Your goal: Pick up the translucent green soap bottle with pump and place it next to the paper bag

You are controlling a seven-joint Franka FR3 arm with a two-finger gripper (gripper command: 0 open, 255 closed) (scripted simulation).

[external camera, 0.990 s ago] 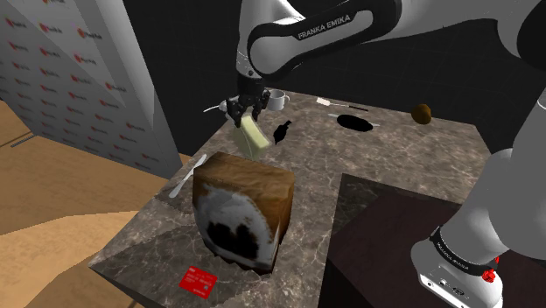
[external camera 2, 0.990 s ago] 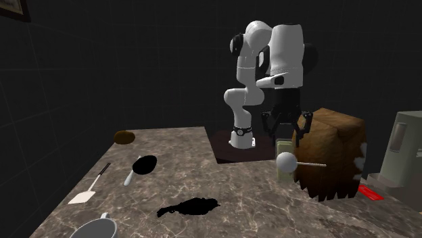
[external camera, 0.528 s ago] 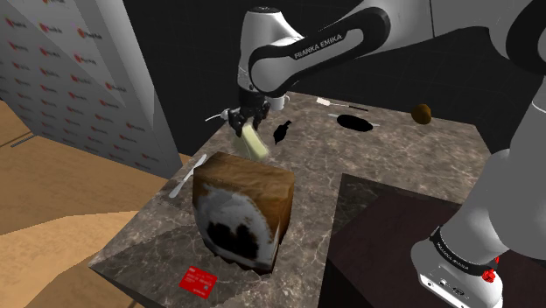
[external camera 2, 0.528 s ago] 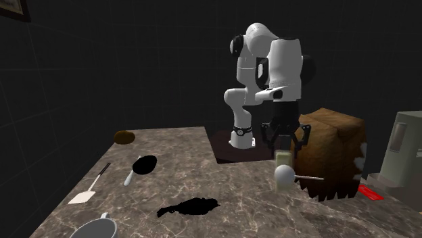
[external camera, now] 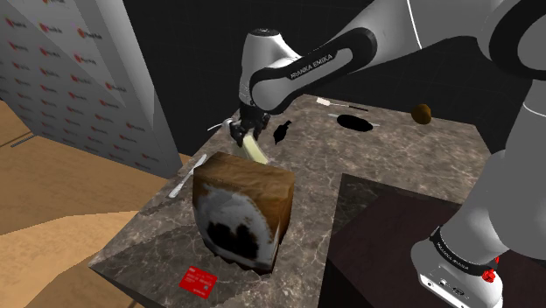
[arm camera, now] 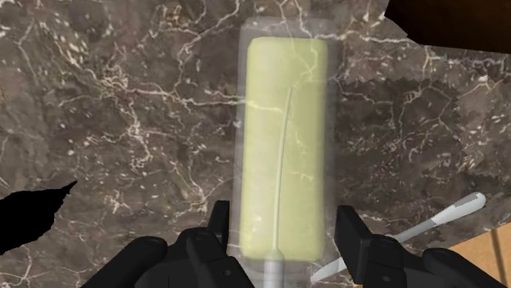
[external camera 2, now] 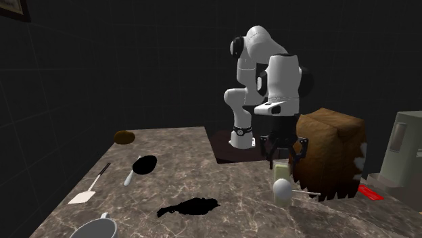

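In the shoulder view the gripper (external camera: 248,134) stands lower than one second ago and nearer to the marble counter (external camera: 402,149). The pale yellow-green soap bottle (external camera: 256,149) hangs from it tilted, and its lower end is hidden behind the top edge of the brown paper bag (external camera: 243,206), on the bag's far side. The second exterior view shows the same descent: the gripper (external camera 2: 282,159) has come down and a little toward this view's left. The soap bottle (external camera 2: 279,171) is now low over the marble counter (external camera 2: 176,182), just beside the paper bag (external camera 2: 331,152) on its left side in this view; whether its lower end already touches the marble, I cannot tell. In the wrist view the two black fingers (arm camera: 350,237) press on the translucent wall of the soap bottle (arm camera: 284,139) from both sides near its pump end, so the claw is pinching the bottle. The long body points away toward the marble counter (arm camera: 123,106), where a white utensil (arm camera: 446,217) lies nearby. I judge that the carrying is finished and the placing is in progress. The bottle is already next to the bag, and what remains is to set it down and spread the fingers, carefully, because a tilted bottle may fall over when released.
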